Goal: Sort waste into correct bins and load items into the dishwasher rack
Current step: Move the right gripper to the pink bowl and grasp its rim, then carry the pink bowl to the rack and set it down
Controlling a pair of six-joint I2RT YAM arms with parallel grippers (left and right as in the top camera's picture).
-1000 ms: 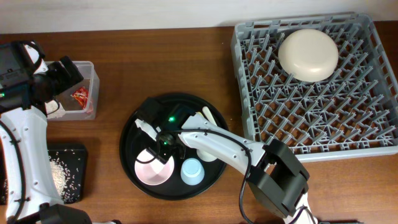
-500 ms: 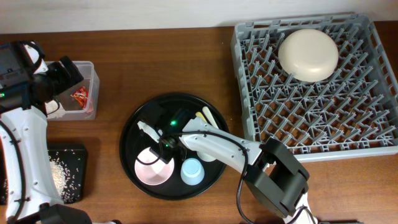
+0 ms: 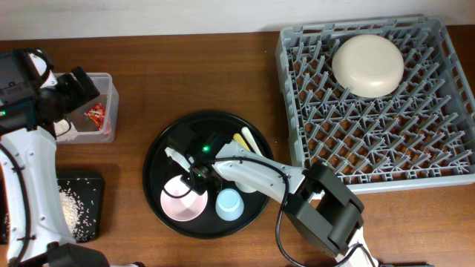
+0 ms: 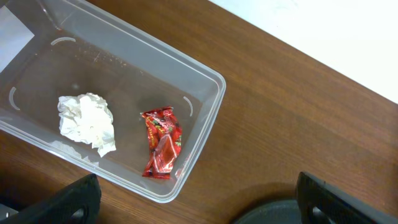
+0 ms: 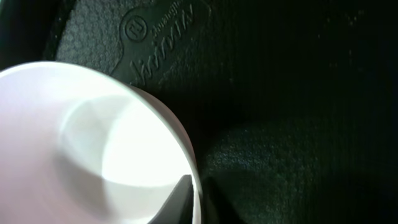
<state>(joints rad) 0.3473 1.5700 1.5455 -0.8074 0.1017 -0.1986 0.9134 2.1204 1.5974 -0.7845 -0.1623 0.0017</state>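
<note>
Pink bowl (image 3: 178, 205) rim clenched by right pincer (image 5: 194, 200), blue cup (image 3: 228, 205) just beside, left pincer (image 4: 200, 202) released

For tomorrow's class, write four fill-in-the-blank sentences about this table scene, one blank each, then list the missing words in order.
1. In the clear tub, a crumpled tissue lies beside a wrapper coloured ____.
2. The right pincer is shut on the rim of the small bowl coloured ____.
3. The rack holds just ____ item, the cream bowl.
4. The left pincer hovers above the clear tub with its jaws ____.

Missing words: red; pink; one; open.
</note>
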